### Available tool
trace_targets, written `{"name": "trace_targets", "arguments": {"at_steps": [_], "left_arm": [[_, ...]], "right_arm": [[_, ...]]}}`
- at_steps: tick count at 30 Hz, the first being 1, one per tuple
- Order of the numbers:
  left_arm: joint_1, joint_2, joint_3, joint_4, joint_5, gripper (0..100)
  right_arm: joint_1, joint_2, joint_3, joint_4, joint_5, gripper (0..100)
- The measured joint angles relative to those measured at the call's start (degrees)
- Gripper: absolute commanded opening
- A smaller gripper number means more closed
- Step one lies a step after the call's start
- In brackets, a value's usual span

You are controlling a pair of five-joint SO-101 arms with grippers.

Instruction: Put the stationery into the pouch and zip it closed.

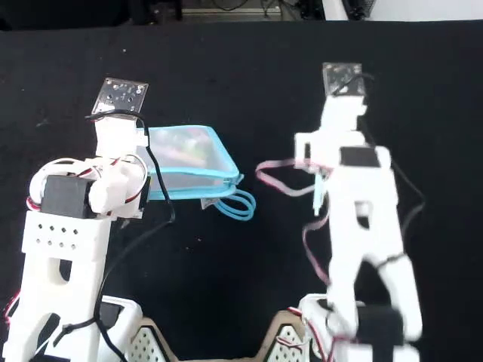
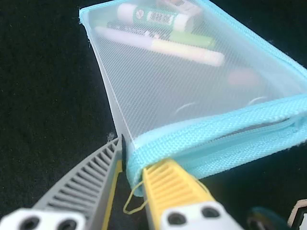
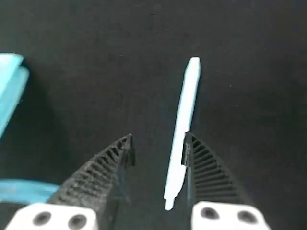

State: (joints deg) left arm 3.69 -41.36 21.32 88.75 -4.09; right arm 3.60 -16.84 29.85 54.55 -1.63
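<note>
The pouch [image 1: 192, 160] is clear mesh with light-blue trim and lies left of centre on the black table. Through its mesh [image 2: 192, 81] I see a glue stick [image 2: 158, 17], a white marker [image 2: 163, 45] and other stationery. My left gripper [image 2: 130, 155] is shut on the pouch's corner, by its blue zip band [image 2: 225, 134]. A light-blue pen [image 3: 184, 124] lies on the table below my open right gripper [image 3: 158, 139], which is still well above it. From above, the pen [image 1: 321, 192] shows beside the right arm, right of the pouch.
The pouch's blue carry loop [image 1: 240, 204] trails toward the table's middle, and its edge [image 3: 10, 81] shows off to one side of the right gripper. A pink cable [image 1: 283, 177] hangs from the right arm. The arm bases stand along the near edge.
</note>
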Motion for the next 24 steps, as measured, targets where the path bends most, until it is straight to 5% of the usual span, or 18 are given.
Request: {"name": "trace_targets", "arguments": {"at_steps": [14, 24], "left_arm": [[0.00, 0.00, 0.00, 0.00, 0.00, 3], [0.00, 0.00, 0.00, 0.00, 0.00, 3]], "right_arm": [[3.34, 33.58, -23.38, 0.18, 0.00, 16.3], [3.34, 51.34, -46.68, 10.90, 0.00, 16.3]]}}
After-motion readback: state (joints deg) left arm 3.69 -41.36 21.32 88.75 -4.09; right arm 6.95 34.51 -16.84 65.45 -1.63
